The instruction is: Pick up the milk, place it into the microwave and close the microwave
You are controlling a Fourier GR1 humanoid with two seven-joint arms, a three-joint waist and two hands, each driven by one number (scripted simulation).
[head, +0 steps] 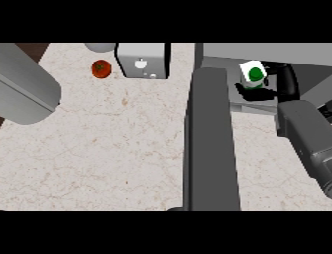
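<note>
Right forearm [314, 144] comes in from the lower right edge and runs up toward the microwave [271, 49] at the counter's far right corner. Microwave door [211, 144] is swung open, standing edge-on as a long dark slab from the near counter edge up to the oven's front. Right hand [260, 93] is at the oven mouth, fingers curled round the lower part of the milk [254, 73]. The milk, a white carton with a green mark, is upright, held just inside the opening; can't tell if it's resting on the oven floor. A big grey cylinder stands on the counter at the left edge; the left hand isn't visible. Along the far edge of the counter [110, 149]: a tomato [101, 68], and just right of it a white boxy appliance [142, 60]. A grey rounded object [100, 46] is partly cut off at the far edge above the tomato.
</note>
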